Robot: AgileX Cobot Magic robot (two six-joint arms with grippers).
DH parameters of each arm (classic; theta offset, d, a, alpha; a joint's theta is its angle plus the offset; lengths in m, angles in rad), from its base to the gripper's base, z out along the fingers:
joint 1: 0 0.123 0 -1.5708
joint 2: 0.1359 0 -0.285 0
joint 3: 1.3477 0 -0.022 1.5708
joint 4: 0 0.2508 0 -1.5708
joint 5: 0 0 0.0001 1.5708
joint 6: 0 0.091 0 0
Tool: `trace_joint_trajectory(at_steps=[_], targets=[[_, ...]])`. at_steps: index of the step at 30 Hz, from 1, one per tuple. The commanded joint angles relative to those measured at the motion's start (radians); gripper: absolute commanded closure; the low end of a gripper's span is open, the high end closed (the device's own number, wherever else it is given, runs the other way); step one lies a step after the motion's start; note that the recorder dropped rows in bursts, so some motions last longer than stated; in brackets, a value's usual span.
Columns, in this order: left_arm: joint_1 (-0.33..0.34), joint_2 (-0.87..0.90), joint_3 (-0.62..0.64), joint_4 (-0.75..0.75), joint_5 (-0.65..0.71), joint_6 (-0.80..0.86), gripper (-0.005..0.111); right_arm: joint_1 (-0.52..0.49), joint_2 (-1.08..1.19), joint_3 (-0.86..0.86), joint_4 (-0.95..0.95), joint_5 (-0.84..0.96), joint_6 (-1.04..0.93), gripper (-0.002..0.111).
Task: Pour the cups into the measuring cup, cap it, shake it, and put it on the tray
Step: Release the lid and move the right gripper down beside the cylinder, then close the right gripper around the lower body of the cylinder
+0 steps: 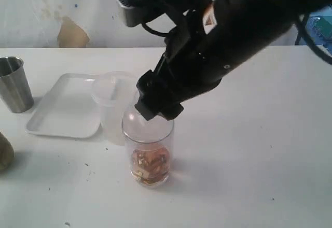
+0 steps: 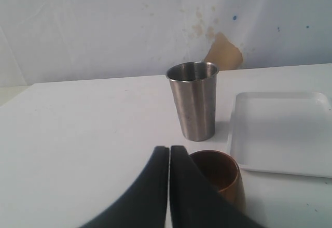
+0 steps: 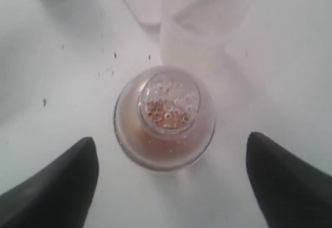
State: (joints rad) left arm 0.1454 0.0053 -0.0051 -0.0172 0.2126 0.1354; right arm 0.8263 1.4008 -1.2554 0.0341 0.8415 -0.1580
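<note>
White table [image 1: 249, 150] fills the ext. view, w/ a pale stained wall behind. The black right arm [image 1: 244, 26] reaches in from the upper right and slants down toward mid-table.

The tray [image 1: 62, 109] lies flat on the left side of the table w/ nothing on it. A frosted tub [image 1: 111, 109] stands upright just beside the tray's right edge.

The measuring cup [image 1: 150, 155] stands upright on the table, off the tray and just in front of the tub; whether the two touch I can't tell. It holds amber-brown liquid w/ small bits, about a third full. The steel tumbler [image 2: 193, 101] stands upright left of the tray, near its far corner. The brown cup [image 2: 220, 173] sits nearer the front left edge, apart from the tumbler, and its inside looks dark (contents can't be made out).

The cap [image 3: 168, 103] sits on the measuring cup, knob up, w/ droplets under the dome.

Right gripper [image 3: 171, 140] hangs directly over the capped cup, spread wide. Its fingers [image 3: 62, 186] stand on either side w/ bare table showing between them and the cup, so it grips nothing. Left gripper [image 2: 169, 153] is well above the table by the brown cup, its two fingers pressed flat together w/ nothing between them.
</note>
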Motion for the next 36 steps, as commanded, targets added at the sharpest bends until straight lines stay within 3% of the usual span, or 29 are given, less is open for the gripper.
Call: trace_joint_trajectory(at_steps=[1,9,15,22,30,36], targets=[[-0.007,-0.005,0.005,-0.008,-0.01,0.0,0.106,0.006,-0.143,0.229,-0.004,-0.399,-0.023,0.035],[-0.007,-0.005,0.005,-0.008,-0.01,0.0,0.106,0.095,-0.176,0.695,-0.001,-1.064,-0.015,0.035],[-0.007,-0.005,0.005,-0.008,-0.01,0.0,0.106,0.095,-0.139,0.831,0.056,-1.237,-0.015,0.035],[-0.007,-0.005,0.005,-0.008,-0.01,0.0,0.106,0.095,0.163,0.87,0.062,-1.507,-0.028,0.035],[-0.007,-0.005,0.005,-0.008,-0.01,0.0,0.106,0.095,0.334,0.856,0.074,-1.797,-0.074,0.035],[-0.007,-0.005,0.005,-0.008,-0.01,0.0,0.106,0.095,0.399,0.802,0.19,-1.817,-0.153,0.035]])
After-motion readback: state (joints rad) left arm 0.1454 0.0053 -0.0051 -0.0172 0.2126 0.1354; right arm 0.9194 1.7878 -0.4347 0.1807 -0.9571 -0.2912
